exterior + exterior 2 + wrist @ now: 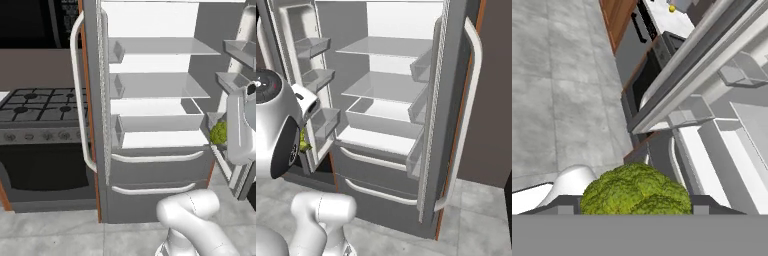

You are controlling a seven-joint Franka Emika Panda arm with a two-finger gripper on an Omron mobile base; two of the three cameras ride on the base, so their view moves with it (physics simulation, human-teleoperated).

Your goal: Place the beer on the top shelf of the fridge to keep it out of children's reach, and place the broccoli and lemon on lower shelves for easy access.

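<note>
Your gripper (637, 210) is clamped on the broccoli (637, 192), beside the open fridge (150, 125) door; swing in too fast & it may clip the door bins (323, 122); shelves sit bare.

No text, label, brand, number or sign can be read here: not on the fridge (150, 165), and not on the stove (40, 135) beside it.
</note>
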